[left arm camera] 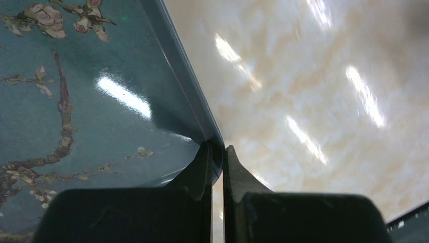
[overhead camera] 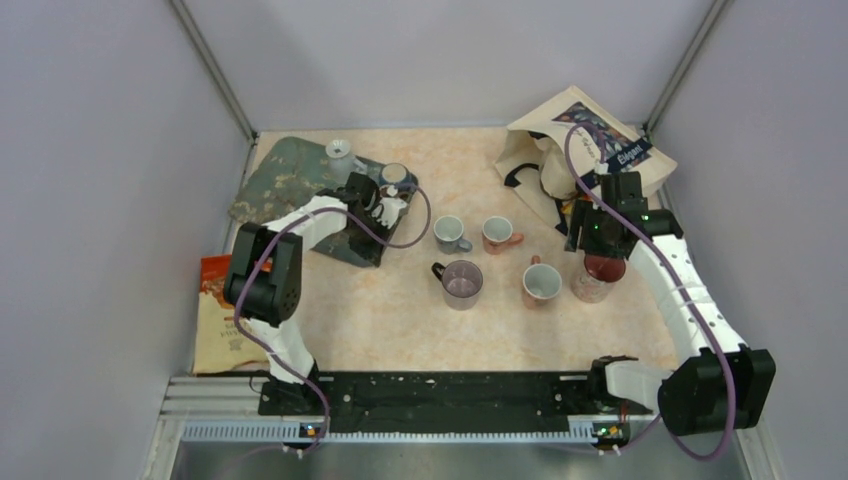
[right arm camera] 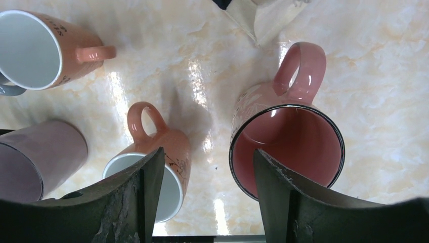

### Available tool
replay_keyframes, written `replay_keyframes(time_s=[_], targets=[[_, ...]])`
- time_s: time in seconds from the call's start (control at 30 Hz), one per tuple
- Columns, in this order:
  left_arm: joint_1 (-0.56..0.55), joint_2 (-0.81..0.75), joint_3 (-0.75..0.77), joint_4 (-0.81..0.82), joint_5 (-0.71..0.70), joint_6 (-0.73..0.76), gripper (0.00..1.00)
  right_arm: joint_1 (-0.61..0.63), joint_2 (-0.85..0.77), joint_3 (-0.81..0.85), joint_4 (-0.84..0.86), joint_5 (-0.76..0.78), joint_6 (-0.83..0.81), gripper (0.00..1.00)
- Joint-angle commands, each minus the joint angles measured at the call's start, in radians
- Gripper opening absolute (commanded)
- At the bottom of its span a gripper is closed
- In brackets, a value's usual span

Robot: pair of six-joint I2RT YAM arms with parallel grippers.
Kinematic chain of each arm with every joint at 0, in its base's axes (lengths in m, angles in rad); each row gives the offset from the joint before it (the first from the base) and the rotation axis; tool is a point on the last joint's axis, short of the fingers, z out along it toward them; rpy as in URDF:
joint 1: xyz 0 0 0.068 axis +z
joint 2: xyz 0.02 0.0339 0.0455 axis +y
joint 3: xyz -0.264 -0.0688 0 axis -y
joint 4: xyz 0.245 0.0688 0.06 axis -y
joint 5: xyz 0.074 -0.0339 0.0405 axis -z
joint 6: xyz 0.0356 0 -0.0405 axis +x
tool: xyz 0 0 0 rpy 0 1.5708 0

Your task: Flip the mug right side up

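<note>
Pink mug (right arm camera: 288, 147) stands mouth-up on the worktop (right arm camera: 384, 101), close beside a salmon mug (right arm camera: 172, 142). The right gripper (right arm camera: 207, 157) hangs spread above both; a careless swing could clip a rim and topple one. The left gripper (left arm camera: 217, 152) pinches a blossom-patterned tray (left arm camera: 101, 126) by its rim.

The cloth bag (overhead camera: 545, 128) just past the right gripper (overhead camera: 592, 248) has a dark strip (overhead camera: 628, 153) with the word "Elegant" on it.
</note>
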Motion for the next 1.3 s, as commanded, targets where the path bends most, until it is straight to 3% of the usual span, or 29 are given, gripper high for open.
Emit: replay_keyframes(time_s=[0.0, 0.13, 0.23, 0.27, 0.3, 0.53, 0.8, 1.07, 1.13, 1.27], targets=[[-0.009, -0.107, -0.159, -0.159, 0.121, 0.021, 0.07, -0.013, -0.039, 0.034, 0.002, -0.033, -0.026, 0.64], [-0.010, -0.184, -0.137, -0.187, 0.073, 0.028, 0.57, -0.012, -0.054, 0.025, 0.004, -0.043, -0.033, 0.65], [-0.010, -0.224, -0.048, -0.190, 0.054, 0.011, 0.89, -0.011, -0.065, 0.017, 0.005, -0.056, -0.038, 0.65], [-0.010, -0.226, -0.008, -0.190, 0.053, 0.010, 0.98, -0.012, -0.070, 0.014, 0.005, -0.069, -0.041, 0.65], [-0.010, -0.220, 0.031, -0.186, 0.049, 0.011, 0.99, -0.011, -0.072, 0.013, 0.005, -0.074, -0.044, 0.66], [-0.009, -0.081, 0.247, -0.182, -0.046, 0.036, 0.99, -0.011, -0.095, 0.014, -0.006, -0.078, -0.061, 0.67], [-0.009, 0.053, 0.351, -0.166, -0.079, 0.046, 0.99, -0.011, -0.096, 0.009, -0.003, -0.079, -0.076, 0.69], [-0.009, 0.132, 0.401, -0.125, -0.079, 0.037, 0.83, -0.010, -0.101, 0.000, 0.005, -0.097, -0.074, 0.69], [-0.009, 0.144, 0.405, -0.128, -0.077, 0.036, 0.72, -0.011, -0.101, 0.000, 0.006, -0.098, -0.073, 0.69], [-0.008, 0.152, 0.408, -0.156, -0.079, 0.039, 0.17, -0.010, -0.104, 0.004, 0.006, -0.112, -0.073, 0.70]])
